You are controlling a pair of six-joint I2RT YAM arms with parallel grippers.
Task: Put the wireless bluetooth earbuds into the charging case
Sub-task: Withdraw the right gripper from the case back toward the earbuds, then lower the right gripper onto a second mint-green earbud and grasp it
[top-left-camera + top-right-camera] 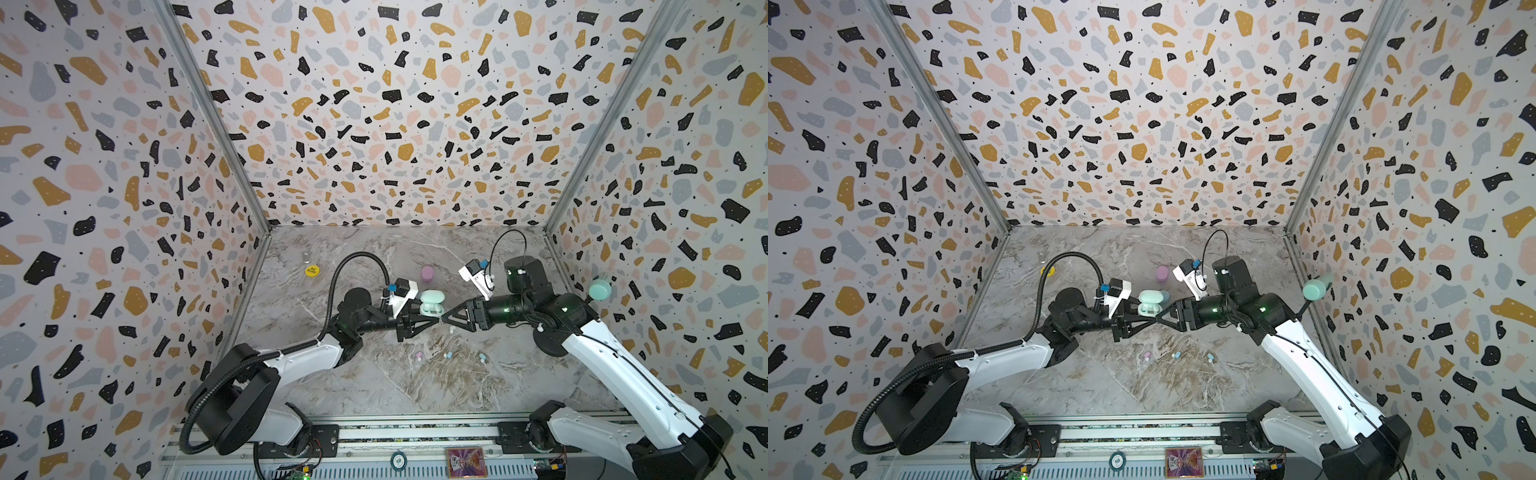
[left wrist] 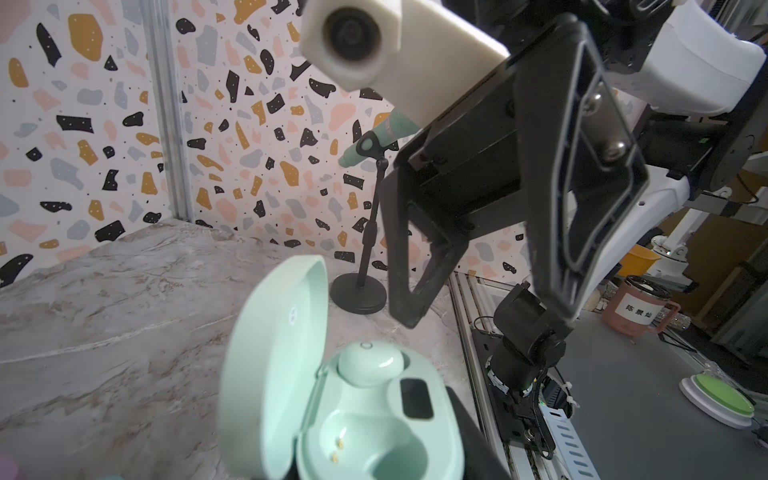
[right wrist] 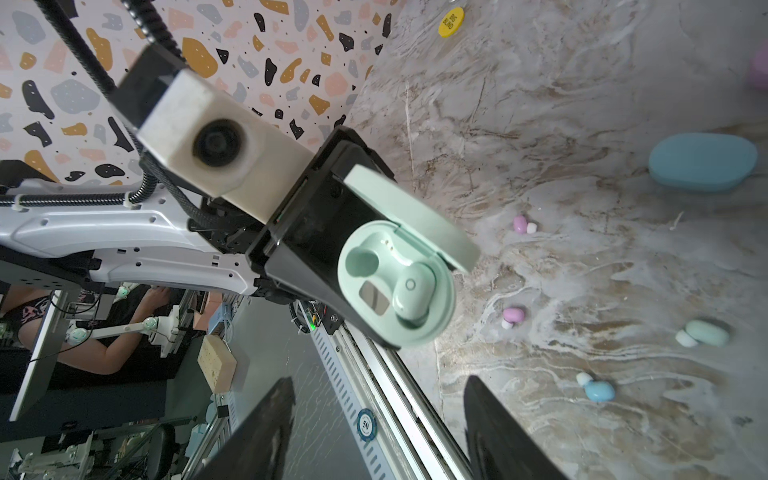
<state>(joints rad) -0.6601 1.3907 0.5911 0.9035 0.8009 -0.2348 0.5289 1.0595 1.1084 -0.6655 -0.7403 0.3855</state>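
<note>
Two robot arms reach inward from the near corners and meet tip to tip at centre. L arm [image 1: 299, 361]: forearm roughly level, wrist rolled, L end effector [image 1: 428, 318] clamped on a case [image 3: 395, 282]. R arm [image 1: 623, 365]: elbow raised, R end effector [image 3: 378, 386] with jaws apart, empty, pointing at L's.

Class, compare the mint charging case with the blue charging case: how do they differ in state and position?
The mint case is open, lid up; the blue case is closed. The mint case sits in the left gripper; the blue case lies on the table. Both are rounded pastel ovals.
</note>
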